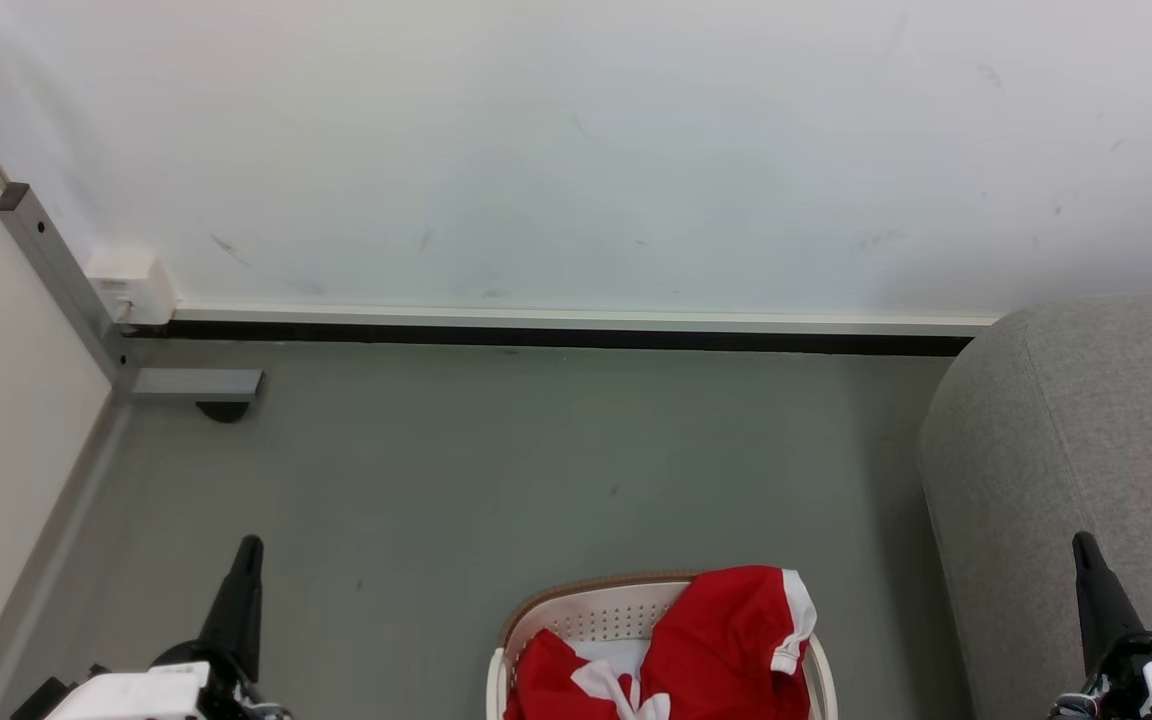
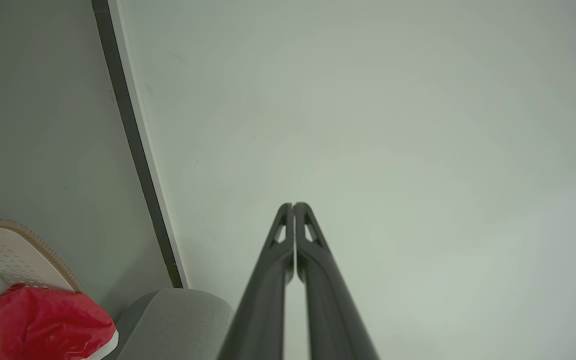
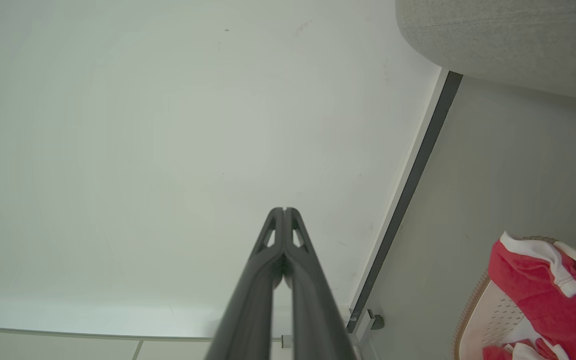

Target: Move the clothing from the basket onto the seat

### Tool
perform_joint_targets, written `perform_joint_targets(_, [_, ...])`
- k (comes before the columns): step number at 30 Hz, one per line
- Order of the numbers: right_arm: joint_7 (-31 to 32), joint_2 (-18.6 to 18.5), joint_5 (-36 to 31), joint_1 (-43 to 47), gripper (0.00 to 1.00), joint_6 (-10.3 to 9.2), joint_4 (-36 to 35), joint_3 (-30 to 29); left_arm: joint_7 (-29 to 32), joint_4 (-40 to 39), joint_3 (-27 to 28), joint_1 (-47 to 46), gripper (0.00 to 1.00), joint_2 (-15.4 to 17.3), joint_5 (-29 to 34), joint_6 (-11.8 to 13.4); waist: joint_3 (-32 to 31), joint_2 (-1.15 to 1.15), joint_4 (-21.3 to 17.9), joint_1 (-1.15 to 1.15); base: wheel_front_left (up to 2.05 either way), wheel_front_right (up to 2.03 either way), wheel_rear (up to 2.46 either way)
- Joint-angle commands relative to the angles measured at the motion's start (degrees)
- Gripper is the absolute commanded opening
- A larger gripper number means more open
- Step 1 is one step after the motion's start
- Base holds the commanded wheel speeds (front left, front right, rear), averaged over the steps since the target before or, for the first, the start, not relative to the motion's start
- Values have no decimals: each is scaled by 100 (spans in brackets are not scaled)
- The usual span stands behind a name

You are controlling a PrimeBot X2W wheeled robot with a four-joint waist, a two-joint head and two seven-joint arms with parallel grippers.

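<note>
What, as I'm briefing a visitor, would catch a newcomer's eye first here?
The bright red clothing heaped in the basket, bottom centre of the head view, one piece draped over its right rim. Next, the big grey seat at the right. The left gripper and right gripper, both shut and empty, point up from the lower corners.

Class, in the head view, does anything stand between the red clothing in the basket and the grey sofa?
Nothing visible does. The red clothing sits in the basket, and just a strip of grey floor separates it from the sofa to the robot's right.
</note>
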Motion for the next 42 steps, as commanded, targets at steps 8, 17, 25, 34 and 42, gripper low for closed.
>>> perform_joint_targets(8, [8,-8,-31,-69,0,-13,-20,-16,18,-19,8,-46,0,41,-70,-22,0,0,0,0,0,0,0])
perform_joint_targets(17, [8,-8,-32,-69,0,-13,-20,-16,18,-19,5,-46,0,41,-70,-22,0,0,0,0,0,0,0])
perform_joint_targets(25, [8,-8,-32,-69,0,-13,-20,-16,18,-19,7,-46,0,41,-70,-22,0,0,0,0,0,0,0])
perform_joint_targets(34, [-112,46,4,101,100,0,57,116,-126,115,-67,115,100,-42,3,14,3,0,-3,0,0,0,0])
perform_joint_targets(42, [-332,-38,-346,62,100,-1,-104,318,-330,-10,-177,72,100,6,182,11,6,0,-12,0,0,0,0])
